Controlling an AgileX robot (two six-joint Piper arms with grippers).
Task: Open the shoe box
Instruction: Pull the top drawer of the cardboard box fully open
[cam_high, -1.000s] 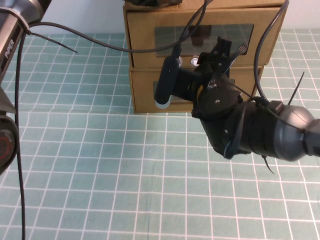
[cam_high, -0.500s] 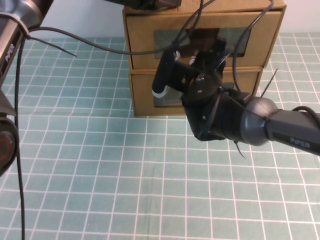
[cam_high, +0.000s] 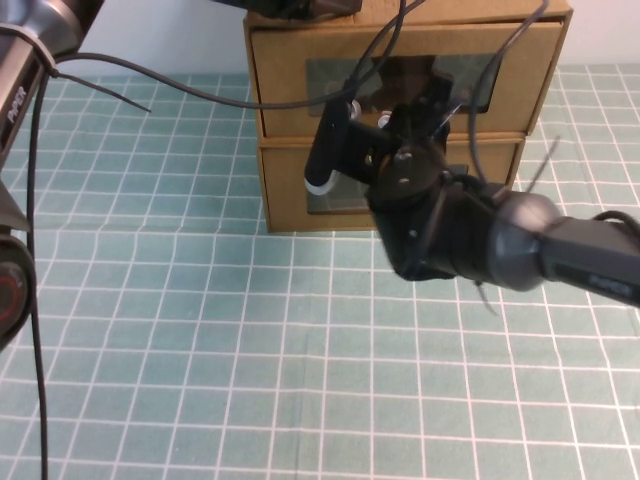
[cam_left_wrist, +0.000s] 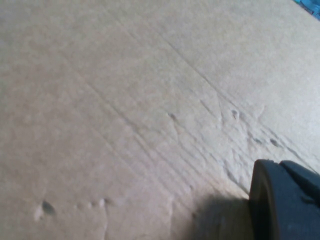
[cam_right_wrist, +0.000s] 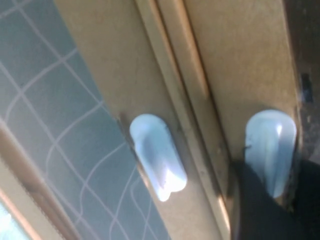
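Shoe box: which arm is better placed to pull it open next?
Right. The right gripper is at the shoe box front, beside a pale tab; the left gripper sits on the cardboard top.

The dark right gripper (cam_right_wrist: 287, 200) is close to the brown cardboard front of the shoe box (cam_right_wrist: 235, 55). One pale rounded tab (cam_right_wrist: 270, 140) sits directly at the jaws, its near end hidden by them. A second pale tab (cam_right_wrist: 157, 157) lies to one side of the jaws, across a long seam (cam_right_wrist: 180, 100) in the cardboard. Beyond it, the tabletop shows green squares with white lines.
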